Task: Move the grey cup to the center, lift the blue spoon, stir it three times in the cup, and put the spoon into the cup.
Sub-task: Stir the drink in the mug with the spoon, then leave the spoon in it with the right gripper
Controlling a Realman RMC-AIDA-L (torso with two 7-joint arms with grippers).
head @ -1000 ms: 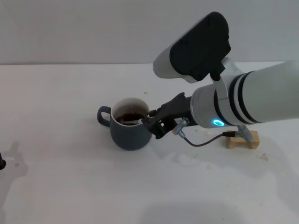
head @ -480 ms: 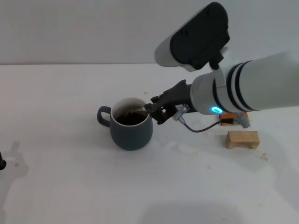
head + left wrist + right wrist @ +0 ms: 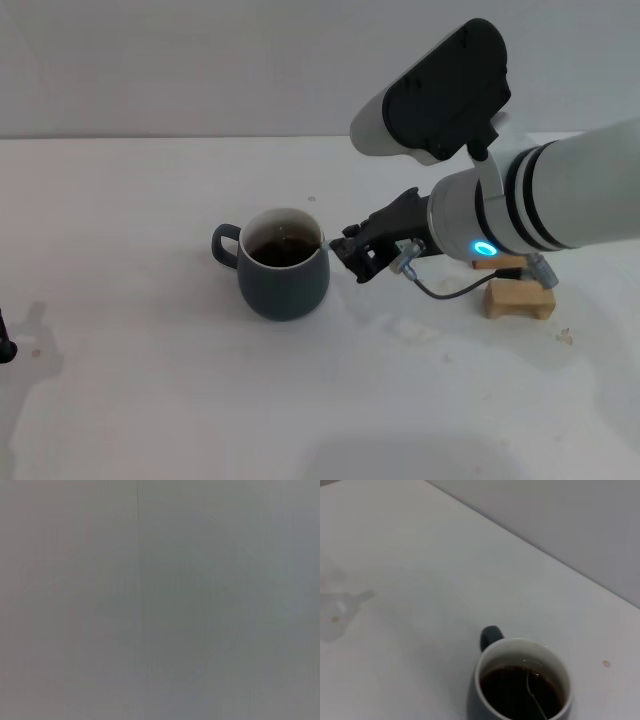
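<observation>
The grey cup point(image 3: 283, 272) stands on the white table near the middle, its handle pointing to the robot's left, with dark liquid inside. It also shows in the right wrist view point(image 3: 520, 685). My right gripper point(image 3: 347, 255) hangs just beside the cup's right rim, shut on the blue spoon. The spoon's thin metal neck point(image 3: 534, 695) dips into the liquid; its pale handle is mostly hidden by the gripper. A dark tip of my left gripper point(image 3: 4, 348) shows at the left edge, parked. The left wrist view is blank grey.
A tan wooden block point(image 3: 520, 299) lies on the table to the right, under my right forearm. An orange block point(image 3: 497, 264) is partly hidden behind the arm. Small wet spots point(image 3: 412, 330) mark the table right of the cup.
My right gripper swung from the cup's near right rim toward the back, then drew right and down. The spoon moved round inside the cup with it. The cup stayed put.
</observation>
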